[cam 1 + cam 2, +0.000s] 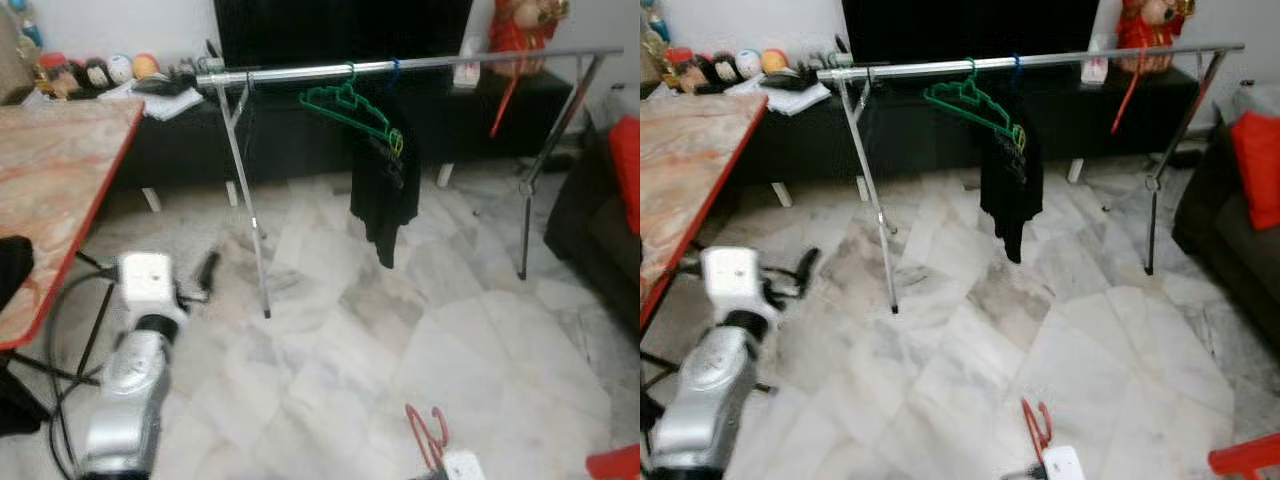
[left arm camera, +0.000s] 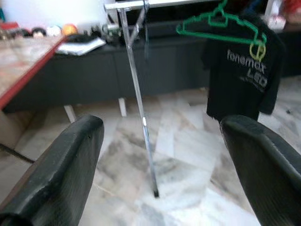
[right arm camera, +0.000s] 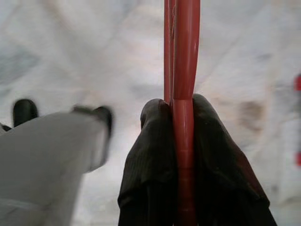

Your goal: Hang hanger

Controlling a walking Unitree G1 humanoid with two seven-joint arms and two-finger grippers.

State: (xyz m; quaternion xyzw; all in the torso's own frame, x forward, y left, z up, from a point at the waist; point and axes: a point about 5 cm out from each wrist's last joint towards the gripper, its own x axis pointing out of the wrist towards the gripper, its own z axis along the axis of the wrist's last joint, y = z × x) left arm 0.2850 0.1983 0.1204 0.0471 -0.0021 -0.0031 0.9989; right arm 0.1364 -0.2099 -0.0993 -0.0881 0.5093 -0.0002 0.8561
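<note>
Marble floor [image 1: 400,330] mid-frame — right gripper [image 3: 181,117] clamped on red hanger [image 3: 183,52]; left gripper [image 2: 164,155] fingers apart, facing rack [image 1: 400,66].

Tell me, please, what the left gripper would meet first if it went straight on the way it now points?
Probably the rack's slanted metal leg, centred between the open left gripper's fingers. The black T-shirt under the green hanger lies slightly toward one side. Depth is unclear; a low path might meet the floor first.

You've got a shiny metal rail [image 1: 420,66], glossy marble floor [image 1: 400,330], smooth red plastic hanger [image 3: 184,70], green plastic hanger [image 1: 350,108], and a matt black cloth shirt [image 2: 244,80].
</note>
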